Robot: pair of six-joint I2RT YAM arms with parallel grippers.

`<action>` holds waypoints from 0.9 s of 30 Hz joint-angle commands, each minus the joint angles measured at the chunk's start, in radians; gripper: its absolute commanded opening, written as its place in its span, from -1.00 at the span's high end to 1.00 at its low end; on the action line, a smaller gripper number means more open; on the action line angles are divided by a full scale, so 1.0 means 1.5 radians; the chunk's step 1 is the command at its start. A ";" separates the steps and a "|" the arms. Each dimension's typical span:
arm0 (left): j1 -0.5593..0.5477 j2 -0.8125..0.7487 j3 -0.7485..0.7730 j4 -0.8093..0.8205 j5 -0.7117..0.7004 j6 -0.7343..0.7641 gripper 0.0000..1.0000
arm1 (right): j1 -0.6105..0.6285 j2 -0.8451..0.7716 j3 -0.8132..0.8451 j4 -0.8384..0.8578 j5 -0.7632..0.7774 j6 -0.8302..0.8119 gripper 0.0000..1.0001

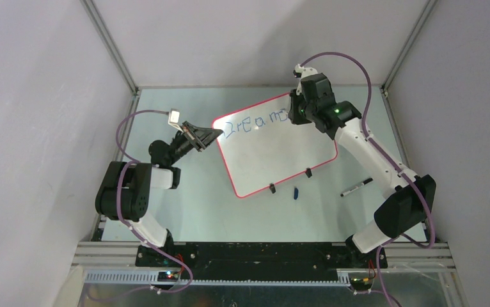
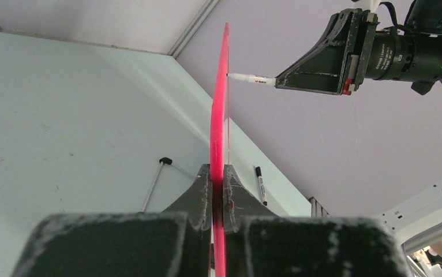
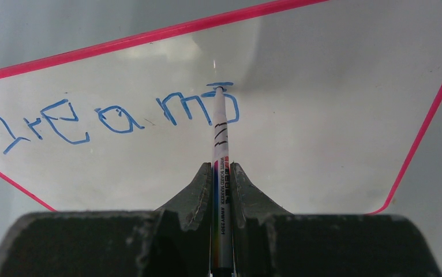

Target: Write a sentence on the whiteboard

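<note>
The whiteboard (image 1: 281,157), white with a red-pink rim, stands tilted on the table. My left gripper (image 1: 215,135) is shut on the board's left edge, and in the left wrist view the rim (image 2: 219,115) runs edge-on between its fingers (image 2: 219,180). My right gripper (image 1: 293,114) is shut on a white whiteboard marker (image 3: 221,151) whose tip touches the whiteboard (image 3: 334,115). The sentence (image 3: 106,118) reads "Dream" in blue, with a partly drawn letter at the marker tip. In the left wrist view the marker (image 2: 253,79) meets the board's face.
A blue marker cap (image 1: 296,192) lies on the table in front of the board's two black clip feet (image 1: 272,188). A black marker (image 1: 356,187) lies to the right, near the right arm. Grey walls and frame posts enclose the table.
</note>
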 commanded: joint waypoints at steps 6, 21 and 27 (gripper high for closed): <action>-0.012 -0.007 0.012 0.035 0.029 0.030 1.00 | -0.011 -0.009 0.025 0.009 0.019 0.001 1.00; -0.013 -0.009 0.012 0.035 0.029 0.030 1.00 | -0.010 0.003 0.034 0.016 -0.003 0.001 1.00; -0.012 -0.008 0.011 0.035 0.030 0.030 1.00 | 0.004 0.004 0.037 0.022 -0.017 -0.006 1.00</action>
